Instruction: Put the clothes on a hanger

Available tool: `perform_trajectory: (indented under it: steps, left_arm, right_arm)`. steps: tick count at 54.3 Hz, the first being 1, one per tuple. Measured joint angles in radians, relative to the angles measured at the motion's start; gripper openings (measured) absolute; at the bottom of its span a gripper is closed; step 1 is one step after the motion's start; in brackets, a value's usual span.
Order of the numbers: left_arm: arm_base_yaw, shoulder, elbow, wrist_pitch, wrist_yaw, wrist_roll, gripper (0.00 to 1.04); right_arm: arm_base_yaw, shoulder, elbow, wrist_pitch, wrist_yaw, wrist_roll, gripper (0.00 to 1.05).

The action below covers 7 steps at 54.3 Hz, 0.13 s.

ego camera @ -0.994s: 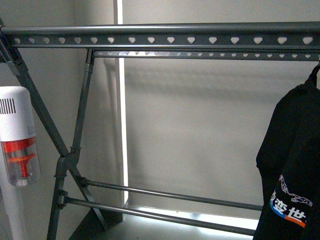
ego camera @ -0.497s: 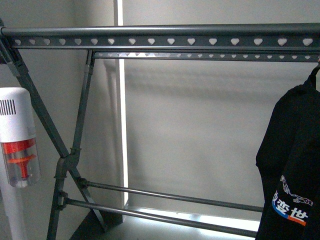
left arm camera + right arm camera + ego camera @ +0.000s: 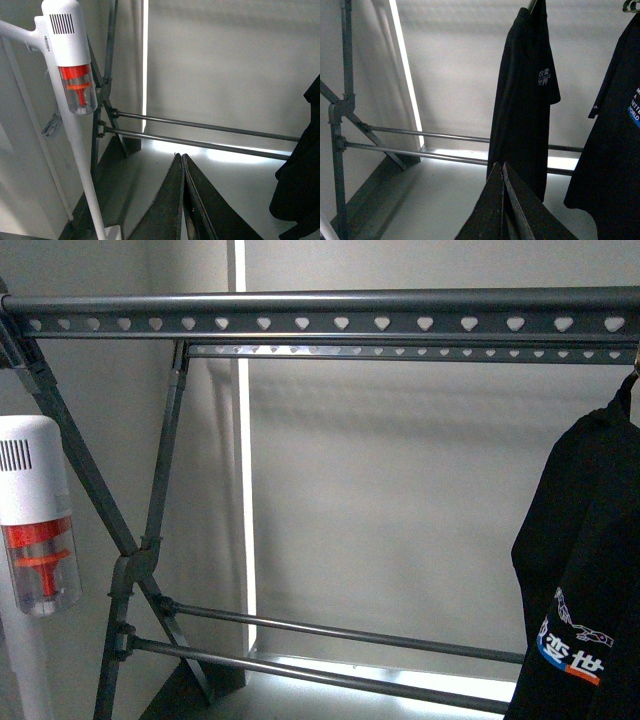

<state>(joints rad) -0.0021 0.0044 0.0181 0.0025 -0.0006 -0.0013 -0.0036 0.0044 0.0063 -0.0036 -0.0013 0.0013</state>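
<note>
The grey metal rack point(image 3: 320, 322) fills the front view, its top rail pierced by heart-shaped holes. A black T-shirt point(image 3: 590, 570) with a blue stripe and white print hangs from the rail at the far right. The right wrist view shows that rack's lower bars point(image 3: 420, 150) and two hanging black T-shirts point(image 3: 525, 95) point(image 3: 615, 140). My right gripper point(image 3: 501, 165) is shut and empty, just in front of the nearer shirt. My left gripper point(image 3: 179, 156) is shut and empty, pointing at the lower bars point(image 3: 210, 135); a shirt edge point(image 3: 300, 185) shows beside it. Neither gripper shows in the front view.
A white upright appliance point(image 3: 35, 530) with a red-orange clear section stands at the left beside the rack's slanted leg point(image 3: 90, 480); it also shows in the left wrist view point(image 3: 72, 65). A plain wall and a bright vertical strip point(image 3: 242, 490) lie behind.
The hanging T-shirt at the right of the front view has swayed slightly; its print sits a little further left. The rack has not moved.
</note>
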Motion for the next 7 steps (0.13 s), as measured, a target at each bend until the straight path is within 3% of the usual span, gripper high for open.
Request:
perform_trajectory:
  steps: [5,7]
  left_arm:
    - [0.0,0.0,0.0,0.0,0.0,-0.001,0.04]
    - [0.0,0.0,0.0,0.0,0.0,0.0,0.12]
  right_arm:
    - [0.0,0.0,0.0,0.0,0.0,0.0,0.02]
    - [0.0,0.0,0.0,0.0,0.0,0.0,0.02]
